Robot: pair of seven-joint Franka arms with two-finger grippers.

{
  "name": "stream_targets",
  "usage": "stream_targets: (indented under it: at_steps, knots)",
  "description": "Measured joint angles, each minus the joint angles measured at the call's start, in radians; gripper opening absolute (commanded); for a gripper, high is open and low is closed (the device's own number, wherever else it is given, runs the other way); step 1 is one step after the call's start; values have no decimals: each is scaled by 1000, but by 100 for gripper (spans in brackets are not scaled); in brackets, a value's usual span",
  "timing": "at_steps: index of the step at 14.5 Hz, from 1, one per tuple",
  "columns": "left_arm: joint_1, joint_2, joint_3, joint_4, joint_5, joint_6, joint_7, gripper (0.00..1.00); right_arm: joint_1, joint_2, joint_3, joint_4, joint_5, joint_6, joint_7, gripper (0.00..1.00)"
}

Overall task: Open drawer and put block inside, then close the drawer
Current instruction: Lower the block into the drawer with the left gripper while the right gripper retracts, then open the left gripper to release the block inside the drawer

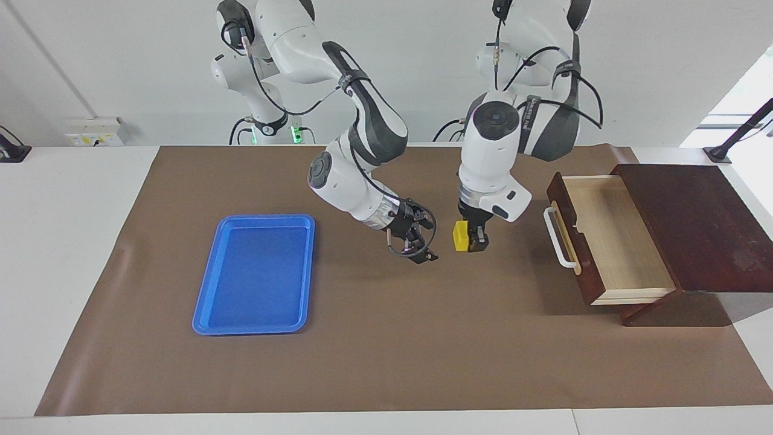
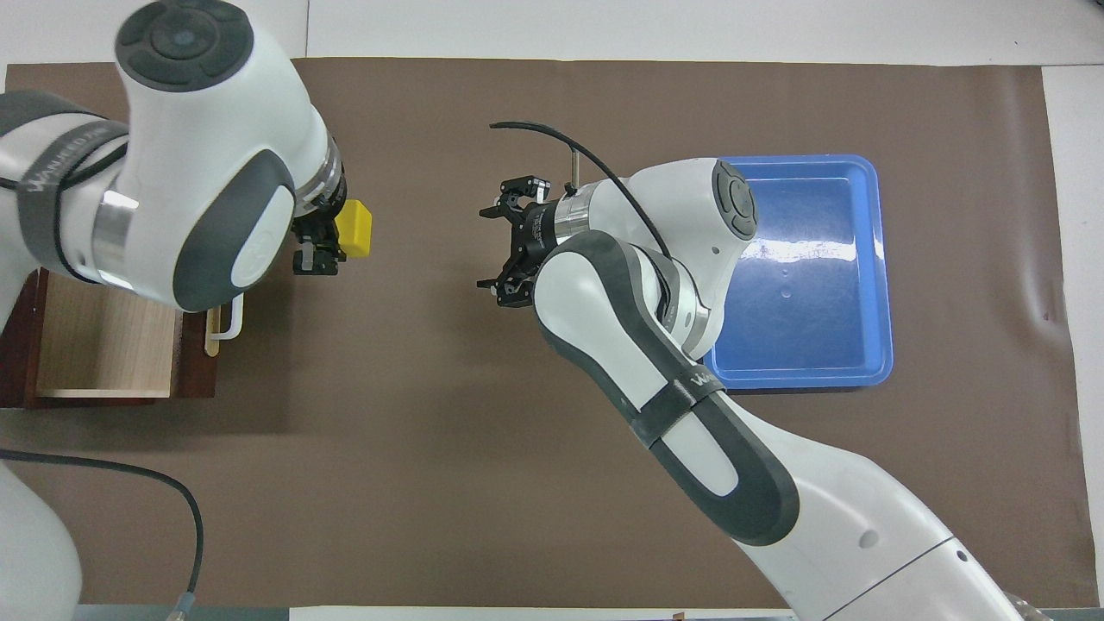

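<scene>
Drawer work is half done by our reading: the drawer (image 1: 610, 238) stands pulled out of its dark cabinet (image 1: 700, 226) at the left arm's end of the table, its pale inside bare, so the step in hand is carrying the block (image 1: 461, 235) over to it. We see the left gripper (image 1: 471, 240) up in the air over the brown mat (image 1: 386, 350), just short of the drawer's white handle (image 1: 558, 238), with its jaws clamped on the yellow block; in the overhead view the block (image 2: 354, 228) shows at the tip of that gripper (image 2: 323, 246), beside the drawer front and not yet over the open box. We judge that the next move calls for a short travel toward the left arm's end of the table, high enough to clear the front panel and handle, then a descent into the drawer before any release; afterwards the front needs a push to shut it. Our right gripper (image 1: 418, 249) hangs over the mat between the blue tray (image 1: 208, 314) and the block, apart from the block, its jaws spread wide and holding nothing; we take that arm to be backing away after letting go of the block.
</scene>
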Motion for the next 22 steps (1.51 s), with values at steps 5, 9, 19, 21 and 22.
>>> stream_targets:
  at_steps: [5, 9, 19, 21, 22]
  knots:
    - [232, -71, 5, 16, -28, -31, 255, 0, -111, -95, -9, -61, -71, -100, -125, 97]
    - [394, -76, 5, -35, -36, 16, 430, 0, -229, -215, -12, -121, -259, -278, -248, 99]
    - [418, -169, 1, -442, -36, 322, 439, 0, -547, -435, -15, -133, -624, -663, -941, 100]
    - [428, -172, 3, -469, -36, 348, 439, 0, -565, -479, -15, -132, -734, -687, -1110, 100]
    - [428, -172, 3, -479, -36, 356, 438, 0, -568, -500, -15, -131, -786, -700, -1199, 100]
